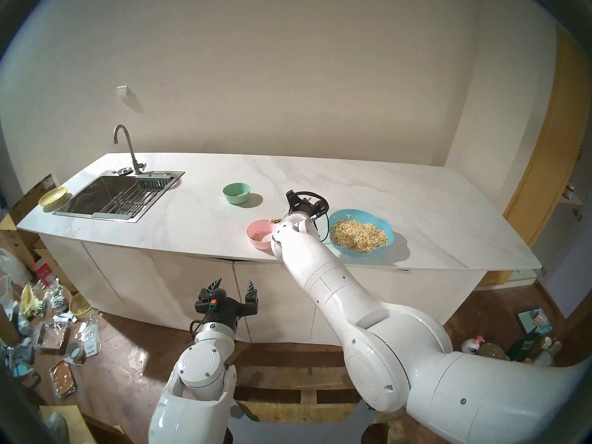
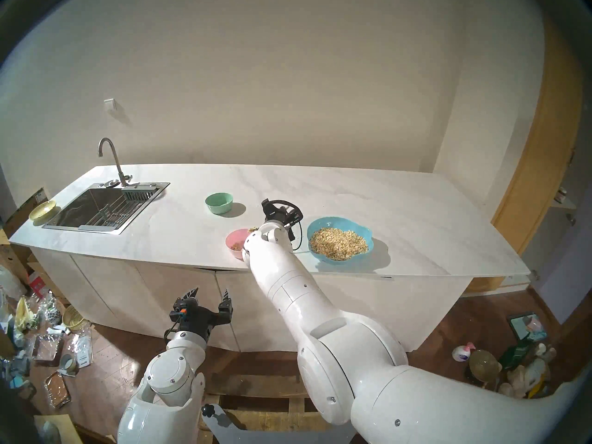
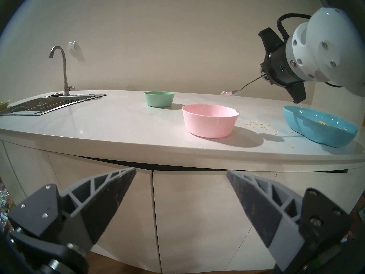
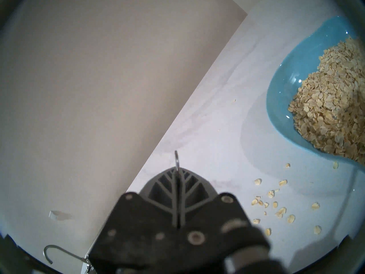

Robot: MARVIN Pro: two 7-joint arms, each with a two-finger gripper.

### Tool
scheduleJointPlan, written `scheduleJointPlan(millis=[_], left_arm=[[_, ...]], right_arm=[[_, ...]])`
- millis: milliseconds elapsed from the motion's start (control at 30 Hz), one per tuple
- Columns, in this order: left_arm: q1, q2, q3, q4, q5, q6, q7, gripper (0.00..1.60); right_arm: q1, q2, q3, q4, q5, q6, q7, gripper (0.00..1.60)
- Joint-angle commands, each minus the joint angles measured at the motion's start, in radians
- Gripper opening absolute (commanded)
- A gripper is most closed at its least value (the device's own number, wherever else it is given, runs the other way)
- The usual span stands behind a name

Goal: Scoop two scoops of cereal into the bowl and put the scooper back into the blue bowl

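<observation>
The pink bowl (image 1: 261, 238) (image 3: 210, 120) stands near the counter's front edge with a little cereal in its bottom. To its right, the wavy-rimmed blue bowl (image 1: 352, 216) (image 4: 296, 70) holds a heap of cereal (image 1: 358, 236) (image 4: 331, 101). My right gripper (image 4: 178, 170) (image 3: 263, 74) is shut on the scooper's thin handle (image 4: 176, 161). The scooper's head (image 3: 231, 92) (image 1: 275, 221) carries flakes and hangs above the pink bowl's far right rim. My left gripper (image 1: 235, 281) (image 3: 181, 170) is open and empty, low in front of the cabinet doors.
A mint-green bowl (image 1: 237, 192) stands behind the pink one. The steel sink (image 1: 96, 214) with its faucet (image 1: 128, 148) and a yellow dish (image 1: 53, 196) lie at the counter's left end. Loose flakes (image 4: 272, 204) are scattered between the two bowls. Clutter covers the floor at both sides.
</observation>
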Motion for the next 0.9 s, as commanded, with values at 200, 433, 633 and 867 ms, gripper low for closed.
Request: scheduleJointPlan(millis=[200, 433, 633, 867], left_arm=[[-0.005, 0.000, 0.003, -0.027, -0.002, -0.006, -0.004, 1.60], [-0.005, 0.000, 0.003, -0.027, -0.002, -0.006, -0.004, 1.60], [-0.005, 0.000, 0.003, -0.027, -0.002, -0.006, -0.005, 1.60], [-0.005, 0.000, 0.003, -0.028, -0.002, -0.005, -0.005, 1.60]], right_arm=[[0.068, -0.028, -0.091, 0.035, -0.054, -0.021, 0.044, 0.00], [0.088, -0.021, -0.145, 0.057, -0.081, -0.023, 0.062, 0.00], [0.089, -0.013, -0.204, 0.064, -0.107, -0.016, 0.072, 0.00], [0.091, 0.017, -0.282, 0.054, -0.136, -0.006, 0.081, 0.00]])
